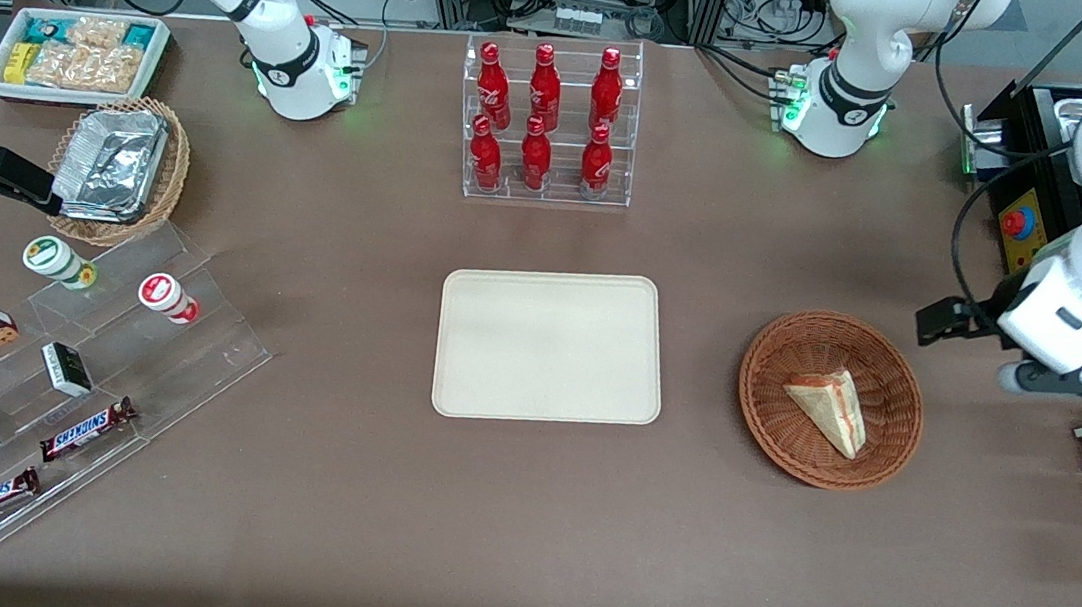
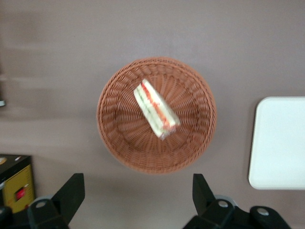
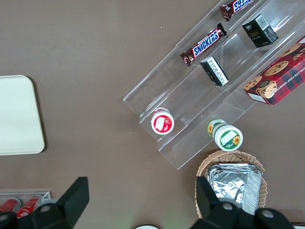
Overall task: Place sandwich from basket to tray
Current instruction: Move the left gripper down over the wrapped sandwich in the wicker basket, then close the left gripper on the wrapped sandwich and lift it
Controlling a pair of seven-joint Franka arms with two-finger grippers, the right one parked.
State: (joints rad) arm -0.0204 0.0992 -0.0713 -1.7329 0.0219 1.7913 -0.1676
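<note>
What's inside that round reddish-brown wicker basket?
One triangular white-bread sandwich lies in the round reddish-brown wicker basket; whatever is beneath it is covered. The open claw hangs above the table beside the basket, toward the working arm's end.

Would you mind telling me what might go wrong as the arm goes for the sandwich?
The sandwich lies slanted in the basket, so the open gripper, above the table beside the basket, may close askew. The light basket might lift or slide. The soft wedge could squash before reaching the tray.
</note>
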